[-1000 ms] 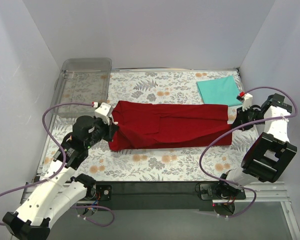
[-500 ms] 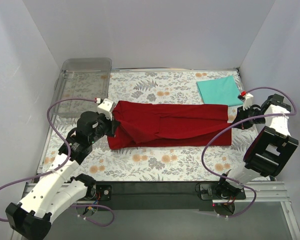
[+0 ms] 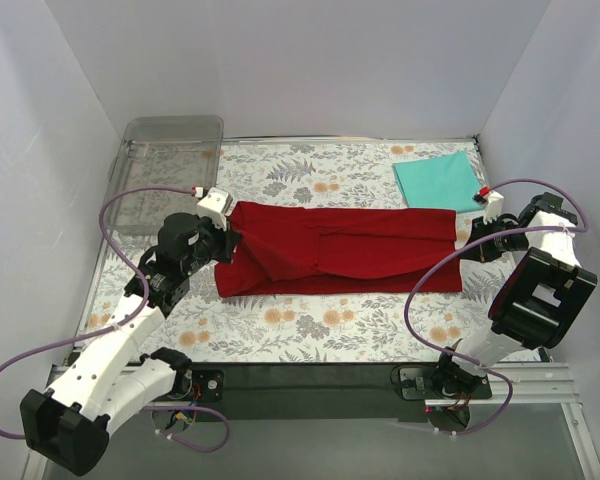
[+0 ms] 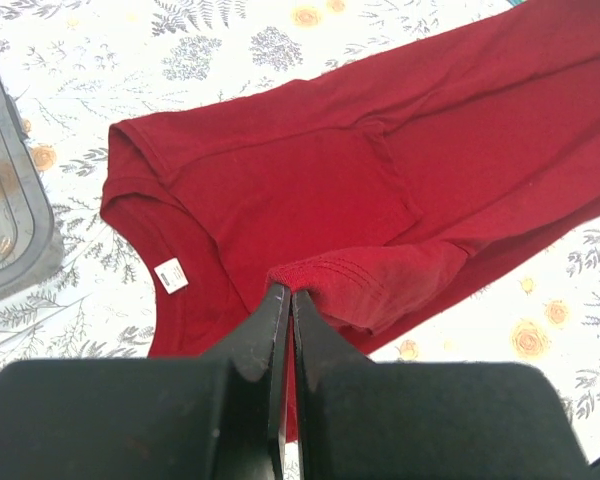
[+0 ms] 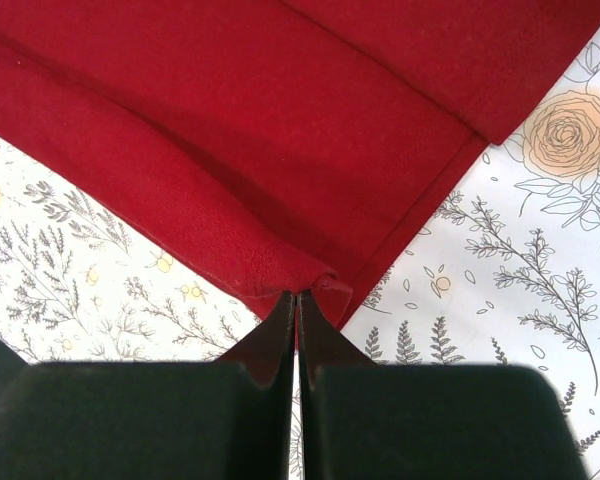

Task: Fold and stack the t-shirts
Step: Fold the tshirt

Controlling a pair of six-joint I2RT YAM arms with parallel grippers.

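The dark red t-shirt [image 3: 350, 250] lies stretched left to right across the middle of the floral-patterned mat [image 3: 320, 325] that covers the counter. Its collar end is at the left and its hem end at the right.

The left claw [image 3: 227, 243] is at the collar end with its jaws pressed together on a bunched fold of the red cloth. In the left wrist view its tips [image 4: 285, 300] pinch a stitched hem edge. The open neckline and a small white label [image 4: 171, 274] lie just to the left of that edge.

The right claw [image 3: 464, 238] is at the hem end. In the right wrist view its jaws [image 5: 297, 300] are closed tight on a small ridge of red fabric at the near edge of the shirt, with the patterned mat showing on both sides. Between the two claws the near long side of the shirt is drawn up into a loose lengthwise fold over the rest of the garment.

The teal t-shirt [image 3: 438, 181] lies as a flat folded rectangle at the far right corner of the mat, just beyond the red shirt's far right end. Whether the two touch cannot be told.

A clear plastic tray [image 3: 170, 135] sits at the far left corner, well apart from the teal shirt.
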